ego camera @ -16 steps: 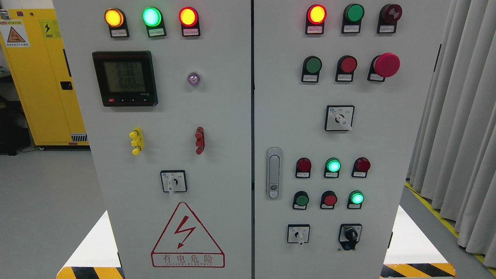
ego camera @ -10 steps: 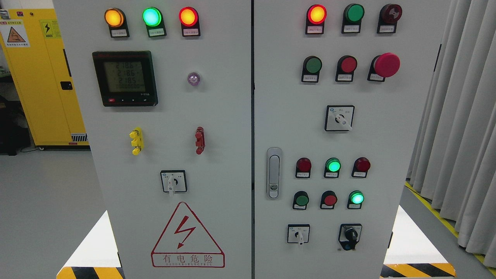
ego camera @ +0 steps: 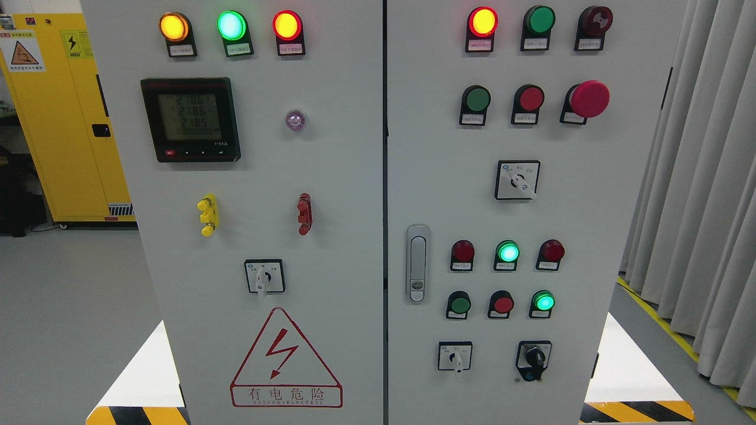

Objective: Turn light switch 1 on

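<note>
A grey electrical cabinet (ego camera: pixel 331 177) with two doors fills the head view. The right door carries a row of unlit red (ego camera: pixel 462 251), lit green (ego camera: pixel 507 252) and unlit red (ego camera: pixel 552 251) lamps. Under them sit a dark green button (ego camera: pixel 459 304), a red button (ego camera: pixel 502 304) and a lit green button (ego camera: pixel 543 301). Below are a white rotary switch (ego camera: pixel 455 356) and a black rotary switch (ego camera: pixel 534 358). The labels are too small to read, so I cannot tell which control is light switch 1. Neither of my hands shows in the view.
The right door also has a red mushroom button (ego camera: pixel 587 98), a selector switch (ego camera: pixel 518 180) and a door latch (ego camera: pixel 417 263). The left door holds a meter (ego camera: pixel 190 119) and a high-voltage warning sign (ego camera: pixel 286 360). A yellow cabinet (ego camera: pixel 59 118) stands at the left, curtains (ego camera: pixel 703 195) at the right.
</note>
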Action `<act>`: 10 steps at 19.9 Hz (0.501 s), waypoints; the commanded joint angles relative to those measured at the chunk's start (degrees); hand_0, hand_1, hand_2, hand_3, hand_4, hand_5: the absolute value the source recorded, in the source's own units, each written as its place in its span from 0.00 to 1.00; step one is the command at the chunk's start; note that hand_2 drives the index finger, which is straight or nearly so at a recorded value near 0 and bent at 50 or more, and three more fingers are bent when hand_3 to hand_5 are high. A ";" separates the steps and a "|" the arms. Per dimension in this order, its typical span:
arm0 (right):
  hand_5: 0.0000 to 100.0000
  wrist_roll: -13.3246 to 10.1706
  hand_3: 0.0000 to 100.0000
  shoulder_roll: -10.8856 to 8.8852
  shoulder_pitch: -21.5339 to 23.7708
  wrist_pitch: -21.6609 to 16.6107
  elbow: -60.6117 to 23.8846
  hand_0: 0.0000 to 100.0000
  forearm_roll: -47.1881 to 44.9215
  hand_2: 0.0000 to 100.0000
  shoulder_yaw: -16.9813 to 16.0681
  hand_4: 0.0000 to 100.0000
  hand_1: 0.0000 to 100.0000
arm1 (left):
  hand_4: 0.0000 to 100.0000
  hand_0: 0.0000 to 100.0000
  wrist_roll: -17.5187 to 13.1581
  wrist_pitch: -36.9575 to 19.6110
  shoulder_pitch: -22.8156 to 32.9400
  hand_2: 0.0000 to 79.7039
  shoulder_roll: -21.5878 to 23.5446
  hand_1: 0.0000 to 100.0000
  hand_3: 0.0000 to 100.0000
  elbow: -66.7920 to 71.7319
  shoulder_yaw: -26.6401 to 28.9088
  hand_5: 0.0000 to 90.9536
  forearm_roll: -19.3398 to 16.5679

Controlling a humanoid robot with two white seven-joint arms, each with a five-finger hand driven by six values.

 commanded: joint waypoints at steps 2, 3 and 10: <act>0.00 -0.04 0.00 0.00 0.00 0.03 0.00 0.00 -1.67 0.04 0.00 0.00 0.50 | 0.10 0.06 3.54 -0.37 8.30 0.00 -0.80 0.05 0.02 -24.34 -0.16 0.00 -1.62; 0.00 0.05 0.00 0.00 0.00 0.03 0.00 0.00 -1.67 0.04 0.00 0.00 0.50 | 0.12 0.07 3.90 -0.46 9.09 0.00 -0.36 0.06 0.03 -27.85 0.02 0.00 -2.85; 0.00 -0.04 0.00 0.00 0.00 0.03 0.00 0.00 -1.67 0.04 0.00 0.00 0.50 | 0.28 0.17 3.47 -0.81 10.94 0.00 2.72 0.10 0.25 -49.30 2.75 0.00 -3.82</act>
